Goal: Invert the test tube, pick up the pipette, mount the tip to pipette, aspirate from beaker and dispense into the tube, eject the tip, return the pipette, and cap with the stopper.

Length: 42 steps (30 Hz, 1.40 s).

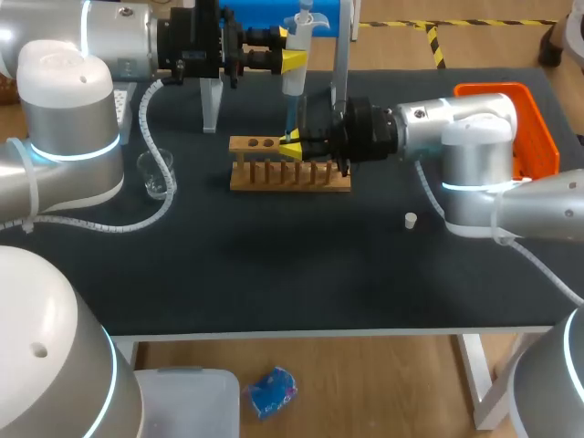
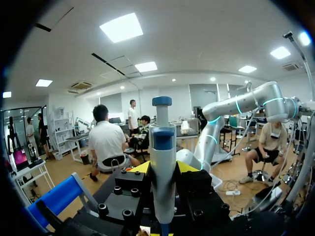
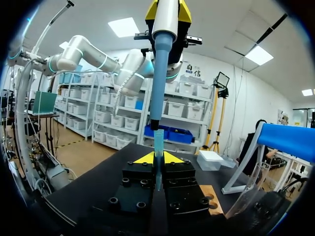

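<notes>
My left gripper point(image 1: 294, 62) is shut on the white and blue pipette point(image 1: 297, 46) and holds it upright above the wooden rack point(image 1: 288, 173). In the left wrist view the pipette point(image 2: 163, 162) stands between the yellow fingertips point(image 2: 141, 167). My right gripper point(image 1: 290, 146) is shut on a thin blue pipette tip point(image 1: 290, 135), upright over the rack. In the right wrist view the tip point(image 3: 158, 145) rises from my right gripper point(image 3: 158, 158), and the pipette shaft point(image 3: 160, 73) ends just above the tip's open end. A glass beaker point(image 1: 156, 173) stands at the left. A small white stopper point(image 1: 411, 220) lies at the right. I cannot make out the test tube.
A blue pipette stand point(image 1: 265, 18) with grey-white legs point(image 1: 211, 105) is at the back, behind the rack. An orange tray point(image 1: 534, 128) sits at the far right, partly behind my right arm. A white box point(image 1: 125, 102) is at the back left. A cable point(image 1: 151, 119) loops around the beaker.
</notes>
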Available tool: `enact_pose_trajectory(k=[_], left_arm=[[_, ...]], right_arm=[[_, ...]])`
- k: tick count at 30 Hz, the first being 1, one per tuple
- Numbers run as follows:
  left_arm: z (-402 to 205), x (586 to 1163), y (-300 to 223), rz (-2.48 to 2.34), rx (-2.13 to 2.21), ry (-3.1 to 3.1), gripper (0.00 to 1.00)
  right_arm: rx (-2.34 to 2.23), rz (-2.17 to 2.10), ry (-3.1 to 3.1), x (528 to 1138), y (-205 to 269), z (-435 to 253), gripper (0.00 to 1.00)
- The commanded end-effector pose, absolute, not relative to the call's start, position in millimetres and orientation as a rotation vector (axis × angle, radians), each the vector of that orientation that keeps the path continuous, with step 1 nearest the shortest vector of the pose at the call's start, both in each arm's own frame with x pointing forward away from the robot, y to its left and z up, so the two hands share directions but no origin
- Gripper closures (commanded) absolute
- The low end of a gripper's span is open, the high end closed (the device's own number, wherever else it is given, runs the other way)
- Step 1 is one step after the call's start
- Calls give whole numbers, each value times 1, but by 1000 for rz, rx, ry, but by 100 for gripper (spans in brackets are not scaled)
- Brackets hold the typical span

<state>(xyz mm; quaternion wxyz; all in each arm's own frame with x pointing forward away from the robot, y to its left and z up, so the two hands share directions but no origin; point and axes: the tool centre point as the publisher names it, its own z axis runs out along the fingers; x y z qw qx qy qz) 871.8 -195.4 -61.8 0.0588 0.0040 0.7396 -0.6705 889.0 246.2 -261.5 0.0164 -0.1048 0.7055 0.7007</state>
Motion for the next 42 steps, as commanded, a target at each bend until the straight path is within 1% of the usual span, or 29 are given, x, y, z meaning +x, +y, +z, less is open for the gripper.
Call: enact_pose_trajectory(k=[1,7,19,42], left_arm=[[-64,871,-195,-2030,10,2240,100],[-64,871,-195,-2030,10,2240,100],[-64,871,-195,-2030,10,2240,100],[-64,871,-195,-2030,10,2240,100]], right_arm=[[-332,2184,2192,889,245,-260,100],[-327,2201,2192,887,245,-258,100],[-159,2379,2190,883,247,-256,100],[-229,2300,2178,886,247,-254,100]])
